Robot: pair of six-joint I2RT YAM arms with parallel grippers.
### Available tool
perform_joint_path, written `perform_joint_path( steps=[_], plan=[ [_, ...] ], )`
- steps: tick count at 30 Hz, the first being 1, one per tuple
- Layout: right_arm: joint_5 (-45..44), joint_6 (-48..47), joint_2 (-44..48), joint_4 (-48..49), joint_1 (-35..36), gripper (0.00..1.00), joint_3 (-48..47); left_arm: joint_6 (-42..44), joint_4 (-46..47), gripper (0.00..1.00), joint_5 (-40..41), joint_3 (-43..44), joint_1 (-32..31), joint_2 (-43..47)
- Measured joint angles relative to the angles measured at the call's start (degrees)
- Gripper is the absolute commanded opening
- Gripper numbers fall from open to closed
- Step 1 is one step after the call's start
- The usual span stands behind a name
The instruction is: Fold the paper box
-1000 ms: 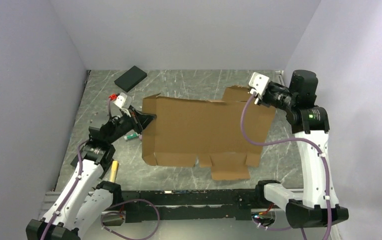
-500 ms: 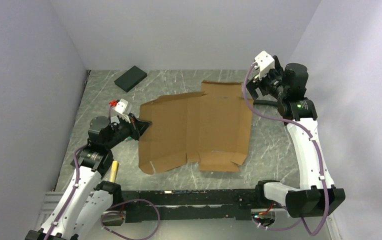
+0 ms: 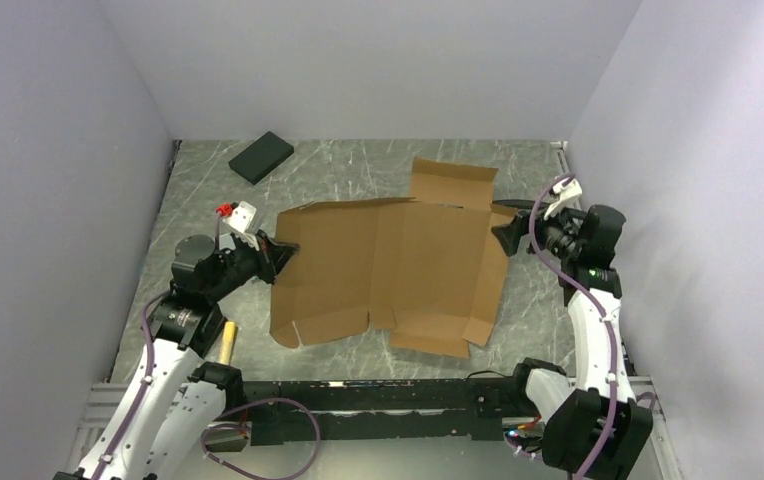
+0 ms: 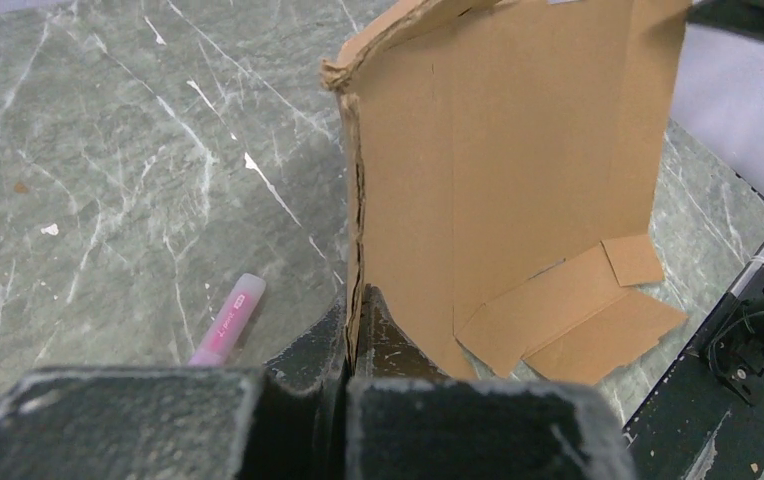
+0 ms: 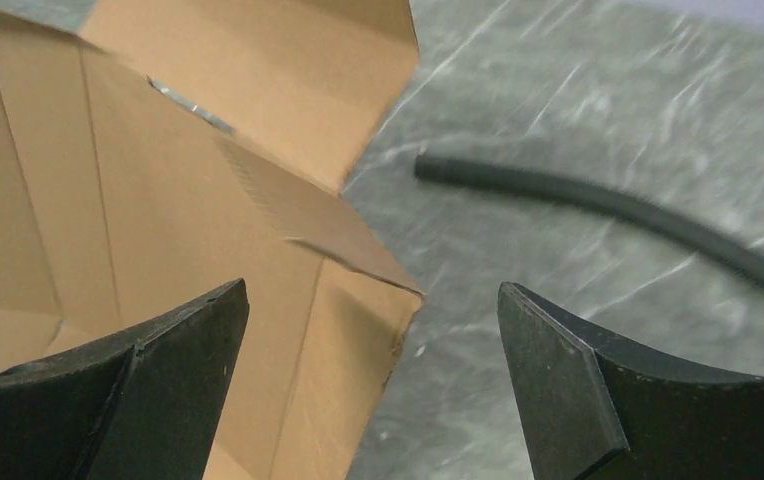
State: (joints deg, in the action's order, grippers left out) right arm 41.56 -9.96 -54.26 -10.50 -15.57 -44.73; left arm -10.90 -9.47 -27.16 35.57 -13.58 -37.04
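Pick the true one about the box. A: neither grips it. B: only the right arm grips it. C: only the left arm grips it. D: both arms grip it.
C: the left fingers pinch the box by its edge, while the right fingers stand wide open at its other side.

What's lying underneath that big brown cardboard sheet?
The grey marbled table shows around the paper box. A pink tube lies beside its raised edge, not under it. Anything beneath the flat panels is covered.
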Motion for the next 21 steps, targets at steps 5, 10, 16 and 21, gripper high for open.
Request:
perform_joint_path(
  steps=[5, 10, 16, 21],
  plan=[
    [7.1, 5.44, -0.44, 5.73, -3.21, 0.99, 8.7, 0.76, -0.26, 0.0, 0.0, 0.0, 0.02, 0.5],
    [11.74, 7.19, 0.79, 10.12, -3.5, 0.92, 13.09, 0.68, -0.48, 0.0, 0.07, -0.04, 0.02, 0.61],
    [15.23, 9.99, -0.52, 12.0, -3.8, 0.79, 15.34, 0.46, -0.42, 0.0, 0.22, -0.55, 0.02, 0.94],
    [16.22, 11.15, -2.01, 13.29, -3.87, 0.67, 15.54, 0.11, -0.42, 0.0, 0.61, -0.61, 0.0, 0.94]
  ],
)
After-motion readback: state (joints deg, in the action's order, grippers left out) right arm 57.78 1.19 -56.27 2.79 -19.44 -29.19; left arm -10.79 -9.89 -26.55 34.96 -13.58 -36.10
